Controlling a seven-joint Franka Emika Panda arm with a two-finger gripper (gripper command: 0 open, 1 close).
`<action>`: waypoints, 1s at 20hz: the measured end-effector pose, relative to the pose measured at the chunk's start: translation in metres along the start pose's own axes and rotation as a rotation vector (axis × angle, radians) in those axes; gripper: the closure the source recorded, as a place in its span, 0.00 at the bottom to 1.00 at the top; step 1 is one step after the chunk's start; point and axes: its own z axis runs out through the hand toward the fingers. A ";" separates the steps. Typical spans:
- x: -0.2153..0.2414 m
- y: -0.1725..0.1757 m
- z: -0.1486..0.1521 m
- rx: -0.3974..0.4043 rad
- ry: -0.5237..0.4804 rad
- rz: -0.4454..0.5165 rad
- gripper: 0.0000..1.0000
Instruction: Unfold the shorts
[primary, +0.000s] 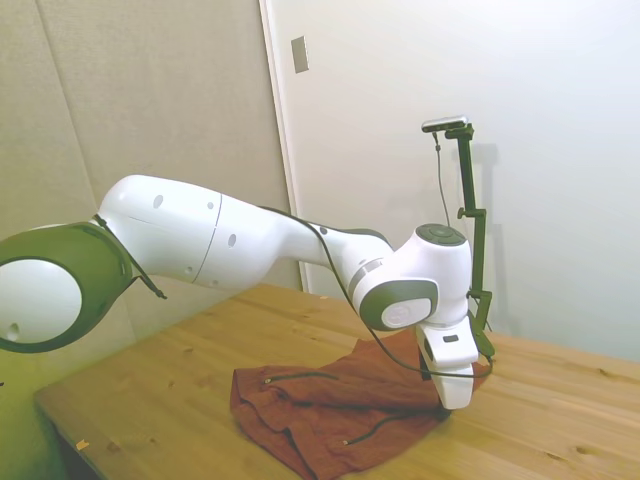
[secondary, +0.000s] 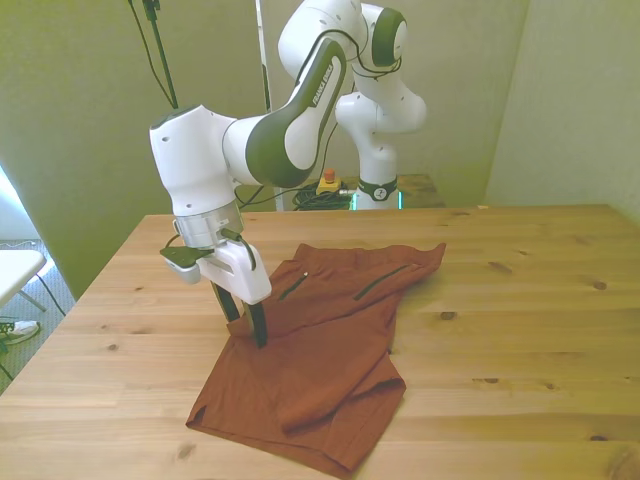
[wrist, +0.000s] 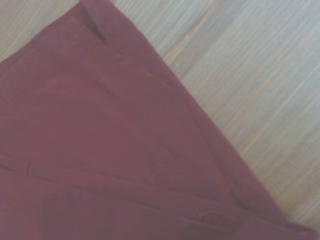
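Your claw (secondary: 247, 325) is down at the edge of the shorts (secondary: 320, 350), fingers fully spread and straddling the cloth, not yet pinching. The shorts lie folded mid-surface (secondary: 520, 300), so this edge looks like your handle for peeling the layer open.

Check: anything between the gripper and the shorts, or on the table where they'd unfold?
Nothing visible. The gripper is already down at the shorts, at their edge on the front view's left. The table around the cloth shows only bare wood.
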 end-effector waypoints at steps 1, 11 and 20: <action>-0.001 0.000 0.001 -0.003 -0.003 -0.001 1.00; 0.001 0.003 0.001 -0.018 -0.015 0.002 1.00; 0.008 0.002 -0.014 -0.019 -0.020 0.000 1.00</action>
